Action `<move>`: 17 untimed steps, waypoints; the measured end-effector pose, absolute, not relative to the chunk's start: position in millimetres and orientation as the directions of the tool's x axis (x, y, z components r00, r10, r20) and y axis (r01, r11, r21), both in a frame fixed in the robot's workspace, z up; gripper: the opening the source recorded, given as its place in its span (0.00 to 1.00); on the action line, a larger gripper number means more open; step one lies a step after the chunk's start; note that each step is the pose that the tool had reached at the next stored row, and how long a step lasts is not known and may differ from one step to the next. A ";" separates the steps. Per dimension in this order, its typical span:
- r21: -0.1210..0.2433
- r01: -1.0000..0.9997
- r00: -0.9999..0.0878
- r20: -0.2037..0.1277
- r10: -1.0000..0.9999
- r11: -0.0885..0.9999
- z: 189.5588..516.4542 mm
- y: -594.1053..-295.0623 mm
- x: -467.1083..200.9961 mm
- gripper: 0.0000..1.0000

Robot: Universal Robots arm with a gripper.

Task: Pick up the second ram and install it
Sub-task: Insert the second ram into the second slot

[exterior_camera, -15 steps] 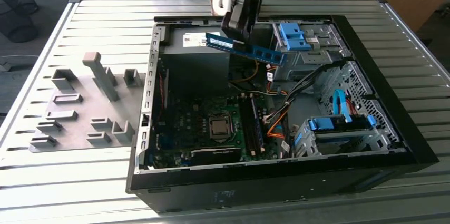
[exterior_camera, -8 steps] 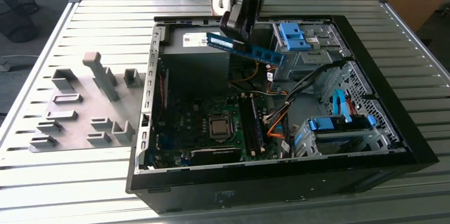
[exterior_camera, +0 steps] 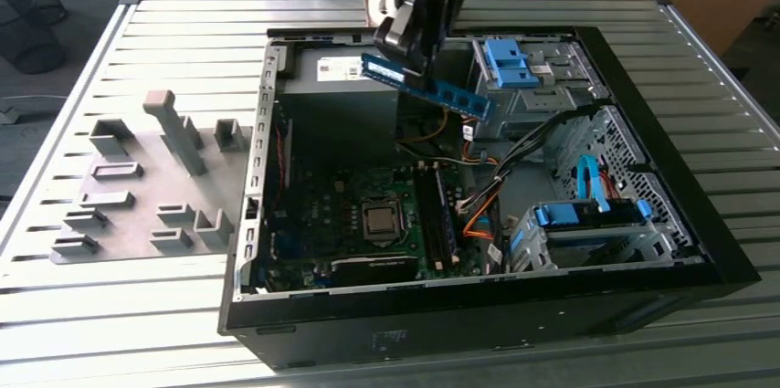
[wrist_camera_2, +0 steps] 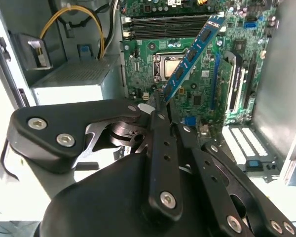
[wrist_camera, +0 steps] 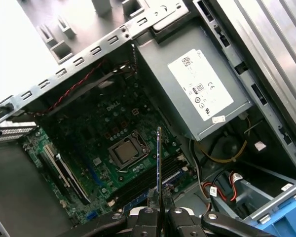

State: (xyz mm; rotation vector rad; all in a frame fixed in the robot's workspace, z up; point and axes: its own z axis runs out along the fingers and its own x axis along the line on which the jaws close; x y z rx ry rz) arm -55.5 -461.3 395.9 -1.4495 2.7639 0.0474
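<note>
The second ram [exterior_camera: 429,85] hangs in the air above the open computer case [exterior_camera: 719,251], clamped near its middle by the fingers [wrist_camera_2: 160,106], which are closed narrow on it. In the exterior view its long axis slants down from the gripper [exterior_camera: 408,64] toward the exterior view's right. In the second wrist view the stick [wrist_camera_2: 193,55] reaches out from the fingers over the motherboard [wrist_camera_2: 197,84], at an angle to the memory slots [wrist_camera_2: 167,24] near the processor socket [wrist_camera_2: 170,64]. It is well apart from the slots, not seated.
</note>
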 end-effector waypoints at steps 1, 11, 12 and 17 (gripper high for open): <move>0.018 -0.813 -0.582 -0.032 -0.813 0.581 395.9 -461.3 -55.5 0.14; 0.018 -0.701 -0.713 -0.032 -0.700 0.713 395.4 -461.3 -55.5 0.14; 0.017 -0.688 -0.725 -0.032 -0.688 0.725 395.3 -461.3 -55.5 0.14; 0.018 -0.622 -0.783 -0.032 -0.622 0.783 395.1 -461.3 -55.5 0.14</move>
